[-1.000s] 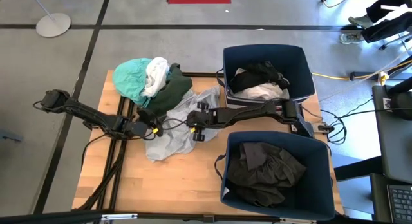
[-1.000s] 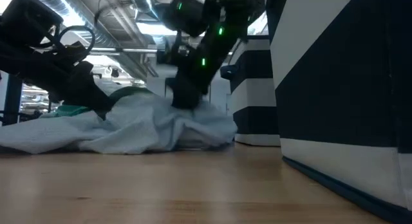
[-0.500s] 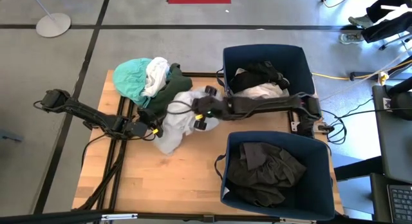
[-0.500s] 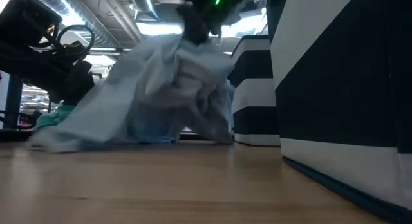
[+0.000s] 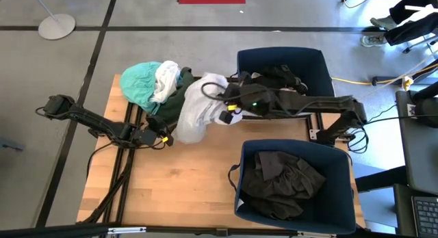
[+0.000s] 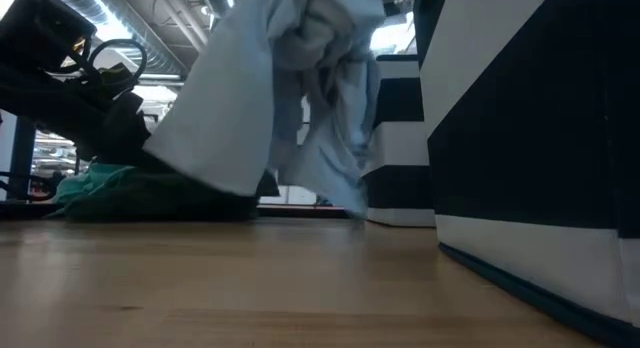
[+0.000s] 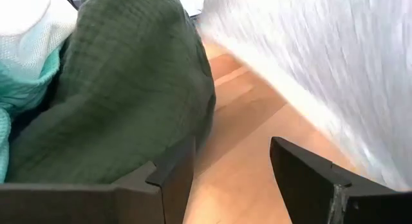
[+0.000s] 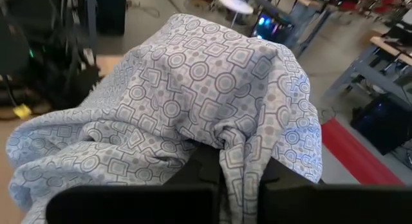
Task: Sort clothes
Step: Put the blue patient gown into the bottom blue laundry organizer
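We hold the patterned white garment (image 5: 194, 113) in the right gripper (image 5: 226, 104), fingers closed on a bunched fold, hanging above the table (image 5: 178, 190) beside the pile (image 5: 154, 84). It looks light and limp; we advise gripping gathered folds. The left gripper (image 5: 164, 139) rests open, empty, near the pile.

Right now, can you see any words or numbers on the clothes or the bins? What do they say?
No readable words, numbers or labels anywhere.
Pale garment, held up off the table in the right gripper: only a print of circles and squares, no letters.
Navy bins: plain in the high view, white stripes in the low view, no writing.
Green garment near the left gripper: plain weave, no tag visible.
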